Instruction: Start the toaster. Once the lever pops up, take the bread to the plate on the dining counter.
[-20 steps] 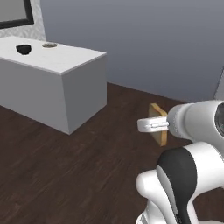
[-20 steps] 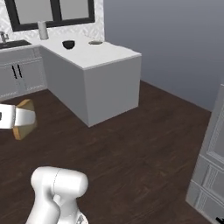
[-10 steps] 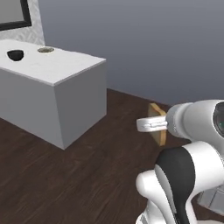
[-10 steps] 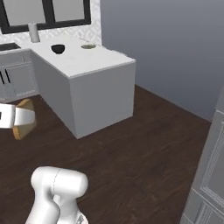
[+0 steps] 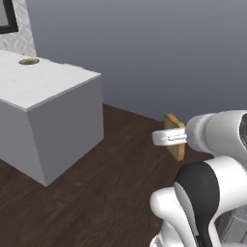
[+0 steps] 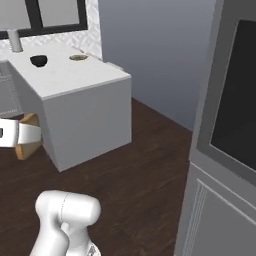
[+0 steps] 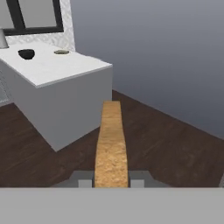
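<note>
Bread (image 7: pixel 111 144) is gripped edge-on in the jaws (long axis pointing forward); plate (image 7: pixel 61 52) is seen ahead-left on the worktop (image 7: pixel 65 65).

Both base views look forward, sharing the dining counter (image 5: pixel 53 91); the hand view faces it too.

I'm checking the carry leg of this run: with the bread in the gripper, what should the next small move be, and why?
Probably drive the base on toward the dining counter. The gripper is shut on the bread, held edge-on over the dark floor, while the plate sits far back on the counter near the dark bowl, seemingly beyond the arm's reach.
</note>
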You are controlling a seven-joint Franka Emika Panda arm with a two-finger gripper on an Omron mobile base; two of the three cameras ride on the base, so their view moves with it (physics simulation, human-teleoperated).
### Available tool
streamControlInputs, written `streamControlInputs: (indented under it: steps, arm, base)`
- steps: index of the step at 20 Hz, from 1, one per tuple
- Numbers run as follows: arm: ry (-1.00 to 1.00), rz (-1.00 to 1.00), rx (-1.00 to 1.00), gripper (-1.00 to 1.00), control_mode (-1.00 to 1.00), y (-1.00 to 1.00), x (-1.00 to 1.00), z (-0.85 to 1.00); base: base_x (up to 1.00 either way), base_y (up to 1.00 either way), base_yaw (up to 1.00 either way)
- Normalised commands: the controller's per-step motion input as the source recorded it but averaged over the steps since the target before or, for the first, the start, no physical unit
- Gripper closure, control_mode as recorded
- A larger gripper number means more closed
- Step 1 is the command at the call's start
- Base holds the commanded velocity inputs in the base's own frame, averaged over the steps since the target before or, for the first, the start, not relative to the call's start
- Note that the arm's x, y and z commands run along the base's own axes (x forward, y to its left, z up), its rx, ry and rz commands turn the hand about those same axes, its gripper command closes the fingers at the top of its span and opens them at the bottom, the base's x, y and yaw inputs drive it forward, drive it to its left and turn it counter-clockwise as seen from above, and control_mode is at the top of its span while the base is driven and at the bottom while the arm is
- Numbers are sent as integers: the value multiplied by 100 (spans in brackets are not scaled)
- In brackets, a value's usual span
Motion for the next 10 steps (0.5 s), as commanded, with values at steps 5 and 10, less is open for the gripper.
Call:
streamControlInputs:
  steps: [5,10]
  arm:
    - [0,0,0,100,100,0,0,0]
    - [0,0,0,100,100,0,0,0]
  base:
    - [100,4,-1]
    - [100,31,-9]
